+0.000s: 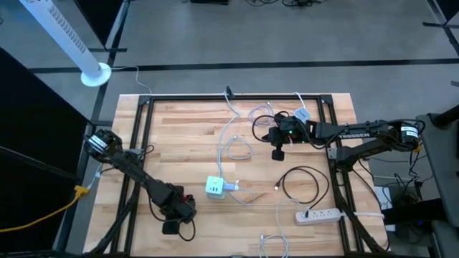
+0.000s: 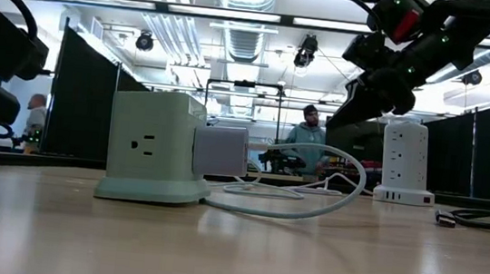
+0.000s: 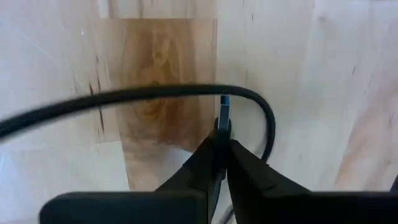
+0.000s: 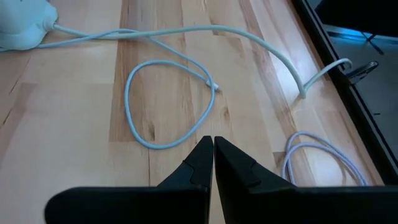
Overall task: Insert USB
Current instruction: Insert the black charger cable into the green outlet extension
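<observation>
A black USB plug (image 3: 224,114) with a blue tip sits between the fingers of my left gripper (image 1: 179,211), near the table's front left. Its black cable (image 3: 155,93) arcs across the wood in front of the fingers. A pale green power cube (image 1: 214,188) rests on its base mid-table, with a pale lavender adapter (image 2: 221,151) plugged into its right side. My right gripper (image 4: 213,146) hangs shut and empty over the far right, above loops of white cable (image 4: 168,102). My left gripper pinches the plug's black body (image 3: 222,127) between its two fingertips, coming from above and pointing steeply down. The blue tip (image 3: 225,102) sticks out past the fingertips. Whether the plug touches the table, I cannot tell.
A loop of black cable (image 1: 301,183) and a white power strip (image 1: 319,215) lie at the front right. More white cables (image 1: 237,147) run across the middle and the front edge. A white tower socket (image 2: 404,163) stands at the back. People stand in the room beyond.
</observation>
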### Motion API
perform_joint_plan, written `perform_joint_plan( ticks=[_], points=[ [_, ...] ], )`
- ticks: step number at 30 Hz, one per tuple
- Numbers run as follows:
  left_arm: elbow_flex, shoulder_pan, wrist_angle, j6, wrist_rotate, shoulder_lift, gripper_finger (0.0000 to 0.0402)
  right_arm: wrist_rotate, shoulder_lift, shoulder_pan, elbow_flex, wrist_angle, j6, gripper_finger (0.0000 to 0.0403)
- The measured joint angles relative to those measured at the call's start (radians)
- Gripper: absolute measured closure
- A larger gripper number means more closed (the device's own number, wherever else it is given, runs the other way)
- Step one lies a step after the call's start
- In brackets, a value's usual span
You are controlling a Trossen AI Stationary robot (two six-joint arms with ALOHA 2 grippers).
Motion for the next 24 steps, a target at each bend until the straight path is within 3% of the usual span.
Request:
perform_joint_plan(
  ticks=[5, 9, 11, 17, 24],
  points=[
    [0.033, 0.013, -0.138, 0.052, -0.019, -0.019, 0.0382, 0.000, 0.000, 0.000, 0.000, 0.021, -0.015, 0.0403],
    [0.107, 0.019, -0.320, 0.062, -0.137, -0.061, 0.0382, 0.000, 0.000, 0.000, 0.022, 0.029, -0.033, 0.0403],
    [0.129, 0.018, -0.371, 0.061, -0.273, -0.092, 0.0382, -0.001, -0.001, 0.000, 0.033, 0.050, -0.043, 0.0403],
    [0.146, 0.005, -0.279, 0.035, -0.829, -0.235, 0.0382, -0.059, -0.001, 0.001, 0.045, 0.153, -0.046, 0.0403],
    [0.145, 0.005, -0.257, 0.108, -1.218, -0.315, 0.0382, -0.199, -0.001, 0.003, 0.045, 0.260, -0.031, 0.0403]
  ],
)
